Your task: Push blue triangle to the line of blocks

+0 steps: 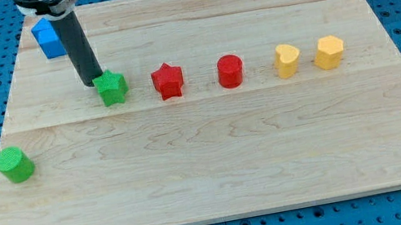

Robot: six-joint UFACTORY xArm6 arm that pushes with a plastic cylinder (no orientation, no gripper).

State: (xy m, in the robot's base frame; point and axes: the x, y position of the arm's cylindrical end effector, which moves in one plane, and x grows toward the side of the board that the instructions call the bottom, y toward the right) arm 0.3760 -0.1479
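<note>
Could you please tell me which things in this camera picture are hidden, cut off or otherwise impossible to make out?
- Blue block, camera view: the dark rod covers its right side, so its triangle shape cannot be confirmed.
- My tip: whether it touches the green star-shaped block beside it cannot be told.
- The arm above the rod: cut off by the view's top edge.
- Left yellow block: its exact shape is too small to tell.
</note>
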